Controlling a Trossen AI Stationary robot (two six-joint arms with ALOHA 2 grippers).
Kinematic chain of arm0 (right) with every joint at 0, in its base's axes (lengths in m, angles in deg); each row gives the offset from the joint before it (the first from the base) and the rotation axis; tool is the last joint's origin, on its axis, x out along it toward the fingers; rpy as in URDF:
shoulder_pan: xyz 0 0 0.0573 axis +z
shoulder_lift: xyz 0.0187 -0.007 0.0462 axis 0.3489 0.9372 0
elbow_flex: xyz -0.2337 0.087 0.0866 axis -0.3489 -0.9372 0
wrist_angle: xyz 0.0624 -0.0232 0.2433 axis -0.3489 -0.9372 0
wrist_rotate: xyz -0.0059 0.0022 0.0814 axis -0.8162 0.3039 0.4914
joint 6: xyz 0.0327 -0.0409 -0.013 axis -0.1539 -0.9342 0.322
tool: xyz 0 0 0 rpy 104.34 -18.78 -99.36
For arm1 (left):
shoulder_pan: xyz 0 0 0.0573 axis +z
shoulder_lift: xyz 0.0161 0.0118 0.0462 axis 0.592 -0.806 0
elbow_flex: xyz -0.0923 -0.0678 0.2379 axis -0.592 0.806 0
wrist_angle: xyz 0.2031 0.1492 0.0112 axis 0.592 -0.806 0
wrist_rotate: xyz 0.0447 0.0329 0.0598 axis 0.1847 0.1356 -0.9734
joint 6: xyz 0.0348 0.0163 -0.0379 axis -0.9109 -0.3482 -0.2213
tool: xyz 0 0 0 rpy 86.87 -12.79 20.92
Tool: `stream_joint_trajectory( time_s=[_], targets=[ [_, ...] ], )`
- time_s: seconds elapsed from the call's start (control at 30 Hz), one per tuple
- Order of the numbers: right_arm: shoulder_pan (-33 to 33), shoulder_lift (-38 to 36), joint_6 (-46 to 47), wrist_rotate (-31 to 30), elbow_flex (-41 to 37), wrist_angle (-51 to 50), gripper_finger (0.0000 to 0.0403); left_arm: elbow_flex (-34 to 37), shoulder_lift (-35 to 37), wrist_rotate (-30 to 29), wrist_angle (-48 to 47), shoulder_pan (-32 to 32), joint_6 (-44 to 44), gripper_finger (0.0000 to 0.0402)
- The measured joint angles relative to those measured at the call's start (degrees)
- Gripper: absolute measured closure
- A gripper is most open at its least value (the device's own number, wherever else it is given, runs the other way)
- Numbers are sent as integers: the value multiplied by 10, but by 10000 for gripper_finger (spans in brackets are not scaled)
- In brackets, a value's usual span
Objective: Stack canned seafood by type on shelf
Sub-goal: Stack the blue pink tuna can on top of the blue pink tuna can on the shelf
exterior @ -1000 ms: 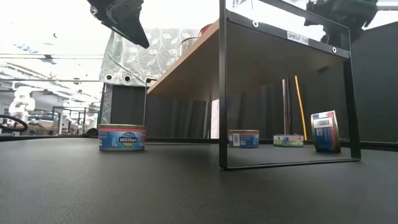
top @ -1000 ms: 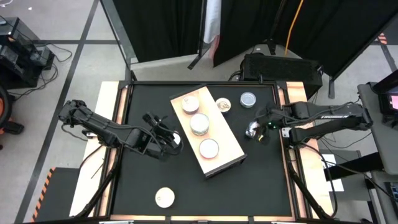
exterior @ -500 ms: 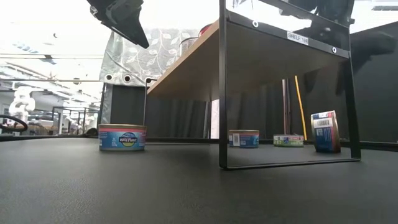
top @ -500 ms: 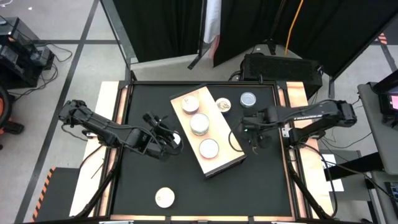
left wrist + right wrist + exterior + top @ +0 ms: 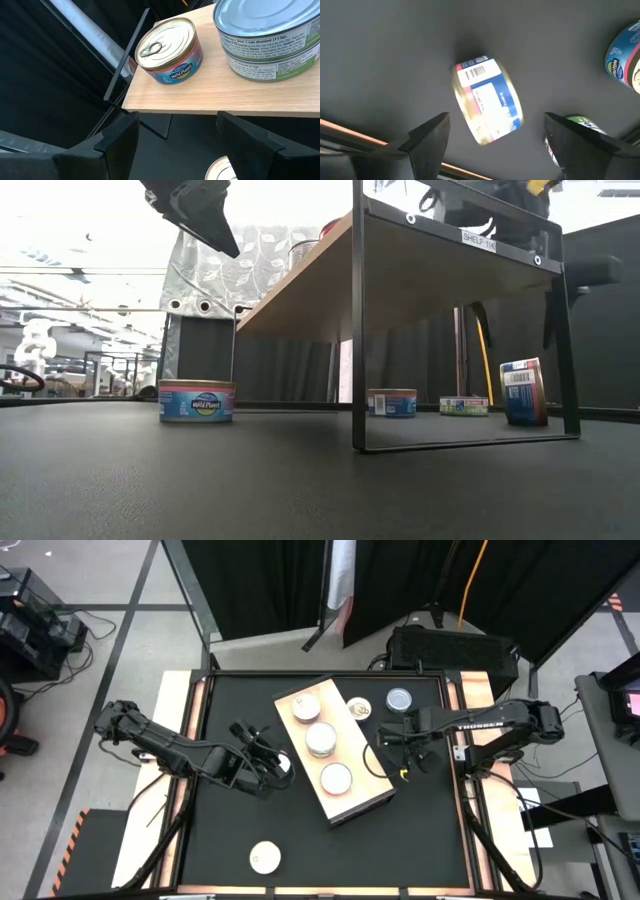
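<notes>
The light-wood shelf (image 5: 352,788) stands on a black frame, and tins of canned seafood (image 5: 321,739) sit in a row on top of it. One blue-and-white tin (image 5: 487,100) stands tipped on its edge on the table (image 5: 523,391), right of the shelf. My right gripper (image 5: 495,131) hovers open above it, pointing down, with a finger on either side and clear of it; in the high view my right gripper (image 5: 408,755) hides the tin. My left gripper (image 5: 175,145) waits open at the shelf's left edge (image 5: 275,765), facing a red-and-blue tin (image 5: 167,50) and a green-labelled stack (image 5: 270,40).
Two tins lie flat on the table behind the right gripper (image 5: 358,708) (image 5: 399,699), and they also show in the right wrist view (image 5: 625,55) (image 5: 575,122). Another tin (image 5: 264,857) sits near the front edge. The shelf's black frame post (image 5: 357,330) stands close by.
My right gripper has moved toward the table's left and down, from beside the tipped tin to directly over it, and its wrist has rolled. The tin has stayed where it was.
</notes>
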Motion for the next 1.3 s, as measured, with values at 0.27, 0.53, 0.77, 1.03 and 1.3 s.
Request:
stream_joint_trajectory(
  time_s=[0.27, 0.53, 0.77, 1.03, 1.3],
  targets=[
    [-27, 32, -70, 16, 0, 14, 81, 0, 0, 0, 0, 0, 0, 134],
    [-43, 78, -86, 14, 0, 15, 81, 0, 0, 2, 0, 0, 0, 134],
    [-60, 99, -93, 15, 0, 29, 89, 0, 0, 5, -2, 0, 0, 134],
    [-75, 121, -75, 46, -2, 39, 90, 0, 0, 6, -5, 0, 0, 134],
    [-75, 126, -36, 46, -2, 33, 128, -1, 0, 6, -6, 0, 0, 134]
  ],
)
